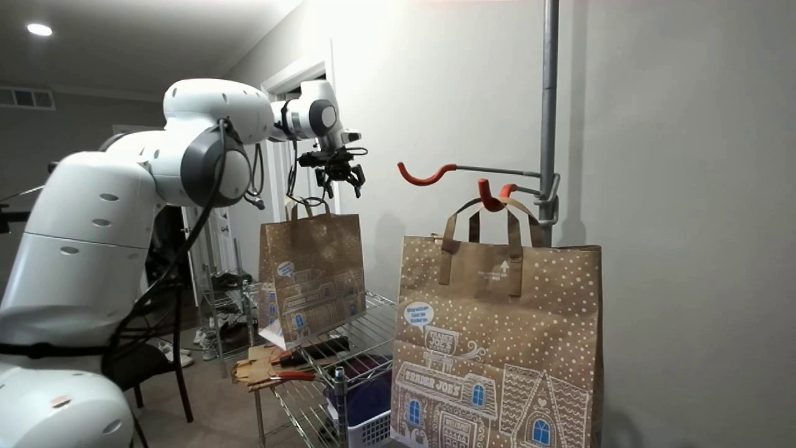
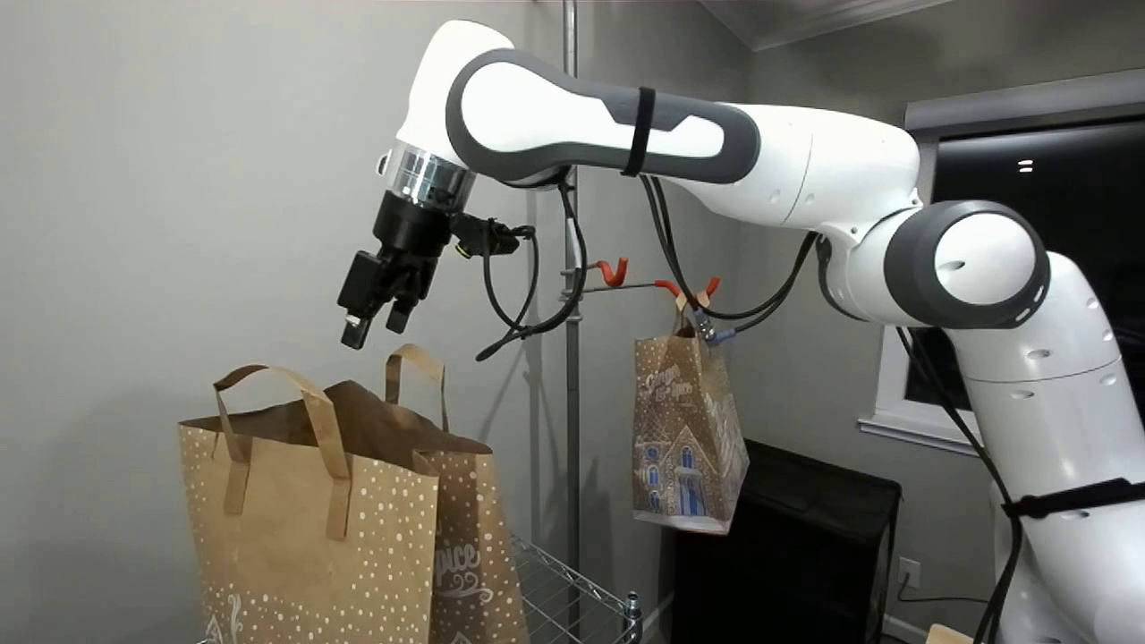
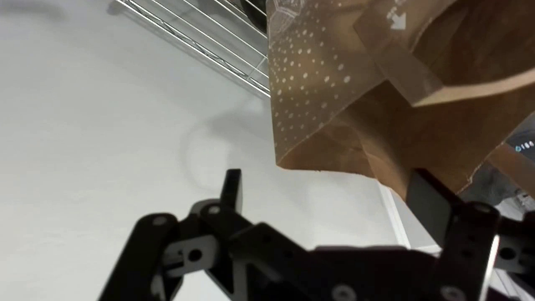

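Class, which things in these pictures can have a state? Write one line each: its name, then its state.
Hand, open and holding nothing.
Shelf bag, upright on the wire shelf, mouth open, handles up.
Hanging bag, hung by its handles from a red hook; mouth not clearly visible.
Other red hook, bare.
Ceiling light, on.
Window, dark; open or shut unclear.

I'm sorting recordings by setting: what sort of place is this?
Probably a room in a home, though I can't be certain: exterior views show shoes beyond a dark chair, and a dark-paned window.
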You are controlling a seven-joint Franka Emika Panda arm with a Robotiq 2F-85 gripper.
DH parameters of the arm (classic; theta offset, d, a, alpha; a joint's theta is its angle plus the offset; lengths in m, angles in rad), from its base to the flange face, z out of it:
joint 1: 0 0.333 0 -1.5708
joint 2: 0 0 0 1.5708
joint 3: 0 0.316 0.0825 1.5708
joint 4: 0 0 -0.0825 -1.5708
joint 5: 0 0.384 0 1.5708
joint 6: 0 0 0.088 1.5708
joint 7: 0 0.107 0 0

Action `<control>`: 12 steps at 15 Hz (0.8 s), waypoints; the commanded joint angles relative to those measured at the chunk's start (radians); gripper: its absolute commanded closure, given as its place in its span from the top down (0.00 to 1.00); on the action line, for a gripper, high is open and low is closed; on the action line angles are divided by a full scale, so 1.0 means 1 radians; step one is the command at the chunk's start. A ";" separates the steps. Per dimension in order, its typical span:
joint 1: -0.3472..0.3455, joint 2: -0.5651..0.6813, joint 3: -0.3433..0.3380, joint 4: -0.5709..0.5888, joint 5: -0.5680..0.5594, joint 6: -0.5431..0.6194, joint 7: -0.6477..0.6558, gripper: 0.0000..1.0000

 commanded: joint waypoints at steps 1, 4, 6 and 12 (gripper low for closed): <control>0.023 0.024 -0.002 0.046 -0.005 -0.010 0.079 1.00; 0.026 0.055 0.016 0.085 0.045 -0.132 0.066 1.00; 0.053 0.077 -0.007 0.125 0.080 -0.238 0.065 1.00; 0.076 0.119 0.001 0.238 0.084 -0.448 0.061 0.60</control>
